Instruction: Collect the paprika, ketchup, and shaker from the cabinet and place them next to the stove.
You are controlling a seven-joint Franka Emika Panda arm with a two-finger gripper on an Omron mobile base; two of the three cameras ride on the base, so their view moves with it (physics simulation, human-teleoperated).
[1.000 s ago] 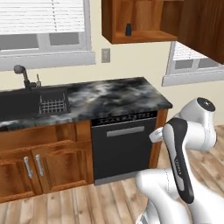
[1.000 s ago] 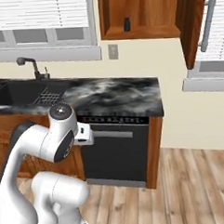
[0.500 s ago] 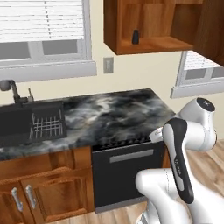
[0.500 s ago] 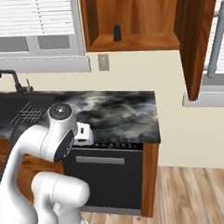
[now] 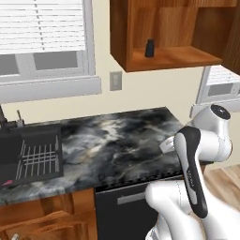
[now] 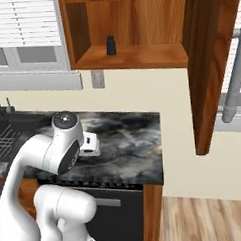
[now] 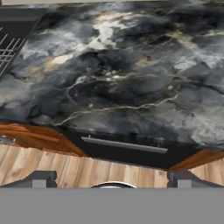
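Jaws: spread wide and empty; in the hand view the two dark fingertips of the gripper (image 7: pixel 111 179) stand far apart at the bottom, with nothing between them.
Gripper aim: it looks down at the marbled black countertop (image 7: pixel 131 78) and the dark dishwasher front (image 7: pixel 127 153) beneath it, well below the cabinet.
Arm: folded low in front of the counter, its white elbow raised, in both base views.
Shaker: the small dark tapered shaker (image 6: pixel 110 45) stands upright on the shelf of the open wooden cabinet (image 6: pixel 134 57), toward the back left; the same shaker (image 5: pixel 150 48) shows from the other side.
Cabinet door: swung open on the right (image 6: pixel 210 67).
Other items: no jar or red bottle can be made out on the shelf, though the upper cabinet is cut off.
Handling, as a judgement: the shaker looks light, rigid and smooth, so likely a little slippery; being narrow at the top, it could tip if nudged.
Where to hold: probably around the wider lower body, fingers on opposite sides, approached level from the front.
Nearby: a sink (image 5: pixel 28 154) lies left of the counter; a wall outlet (image 5: pixel 115 80) sits under the cabinet.
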